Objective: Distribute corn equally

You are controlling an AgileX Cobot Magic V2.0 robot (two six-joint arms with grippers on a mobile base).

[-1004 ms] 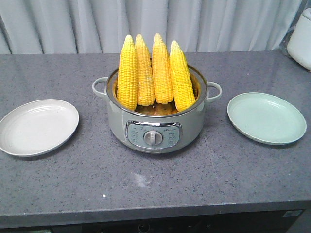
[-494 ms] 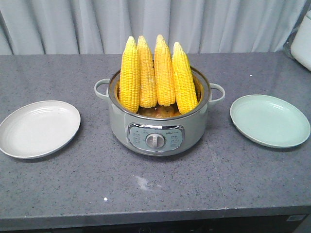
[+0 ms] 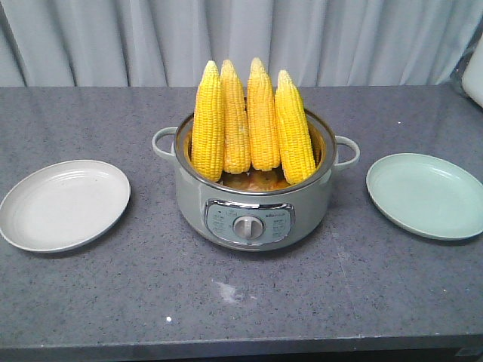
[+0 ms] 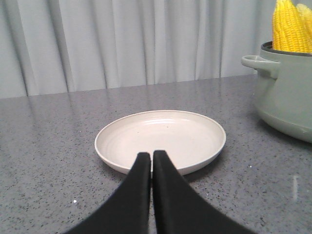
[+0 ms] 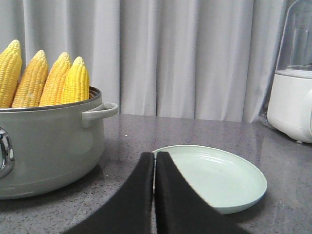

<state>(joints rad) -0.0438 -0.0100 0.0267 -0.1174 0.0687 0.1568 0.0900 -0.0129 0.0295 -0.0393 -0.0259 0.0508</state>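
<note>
The left gripper has its two black fingers pressed together along their whole length, with no gap between the tips, and it holds nothing. It hovers low in front of a round cream-white shallow plate, and its tips overlap the near rim of this plate in the left wrist view. The right gripper is in the same state: the black fingers are closed against each other and nothing is between them. Its tips point at the near left rim of a round pale green shallow plate. Both plates lie flat on a dark grey speckled stone countertop, the cream one at the left and the green one at the right, and neither has anything on it. Between the plates, apart from each of them, stands a round grey-green electric cooking pot with a loop handle on each side and a silver control panel with a knob on its near wall. Four bright yellow corn cobs stand upright inside this pot, side by side in a row, with the tapered ends up and well above the rim; the rightmost cob leans a little to the left. Behind the countertop hangs a pale grey pleated curtain. At the far right, a white appliance with a clear upper part stands on the countertop.
</note>
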